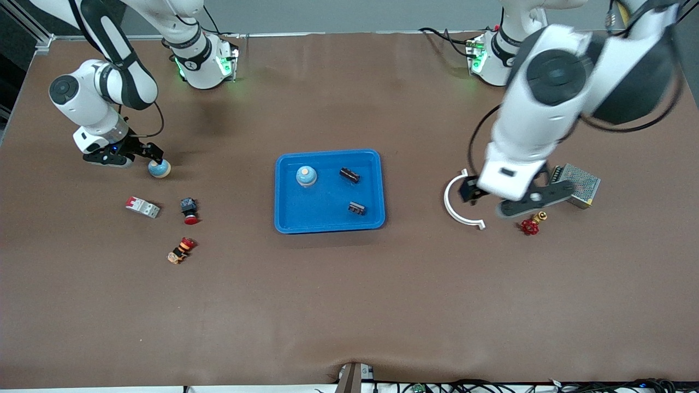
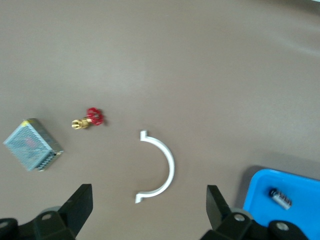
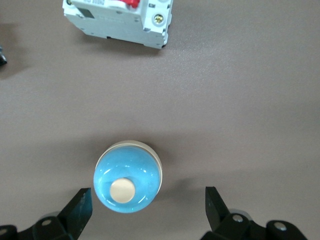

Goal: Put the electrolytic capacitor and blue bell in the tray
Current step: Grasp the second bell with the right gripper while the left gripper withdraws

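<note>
The open right gripper (image 1: 155, 158) hangs over a blue bell (image 1: 159, 169) near the right arm's table edge, ready to descend and close, while the open left gripper (image 1: 494, 199) moves high up outside the tray (image 1: 327, 224).

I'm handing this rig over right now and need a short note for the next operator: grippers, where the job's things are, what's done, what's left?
Right gripper: open, low by the blue bell on the table at the right arm's end, not gripping.
Left gripper: open, holding nothing, over the white half-ring.
Blue tray, mid-table: holds another blue bell and two dark capacitors.
Done: those three placed.
Left: probably just the loose bell.
</note>
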Motion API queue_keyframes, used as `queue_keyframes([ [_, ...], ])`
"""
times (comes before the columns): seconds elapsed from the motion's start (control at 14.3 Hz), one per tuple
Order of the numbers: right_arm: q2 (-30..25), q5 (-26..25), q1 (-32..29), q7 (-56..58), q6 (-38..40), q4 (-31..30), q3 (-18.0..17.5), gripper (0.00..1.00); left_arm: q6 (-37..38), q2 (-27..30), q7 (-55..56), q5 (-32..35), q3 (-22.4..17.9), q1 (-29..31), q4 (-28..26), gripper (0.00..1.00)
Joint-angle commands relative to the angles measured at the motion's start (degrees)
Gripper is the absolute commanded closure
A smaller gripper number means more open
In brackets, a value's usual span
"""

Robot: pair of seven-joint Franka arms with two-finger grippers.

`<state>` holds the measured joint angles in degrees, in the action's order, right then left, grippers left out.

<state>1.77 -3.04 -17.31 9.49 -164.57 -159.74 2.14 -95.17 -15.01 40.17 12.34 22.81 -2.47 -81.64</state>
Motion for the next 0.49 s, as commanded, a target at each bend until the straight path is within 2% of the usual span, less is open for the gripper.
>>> queue_keyframes([
  [0.0,1.73,-0.74,-1.41,-0.53,-5.05,-2.24,-0.91,0.0,2.97,5.68,-10.34,-4.51,0.3,5.45,-2.47,0.0],
  [0.14,3.23,-0.65,-1.06,-0.88,-6.73,-2.24,-0.99,0.0,5.08,7.52,-13.79,-4.61,0.39,8.17,-2.47,0.0],
  [0.28,3.68,-0.56,-0.79,-1.49,-7.08,-2.15,-1.08,0.0,6.49,9.28,-16.69,-4.78,-0.57,8.45,-2.64,0.0],
  [0.42,3.68,-0.56,0.78,-3.86,-7.08,-2.15,-1.08,0.0,6.49,11.65,-21.16,-5.83,-5.9,6.18,-4.31,0.0],
])
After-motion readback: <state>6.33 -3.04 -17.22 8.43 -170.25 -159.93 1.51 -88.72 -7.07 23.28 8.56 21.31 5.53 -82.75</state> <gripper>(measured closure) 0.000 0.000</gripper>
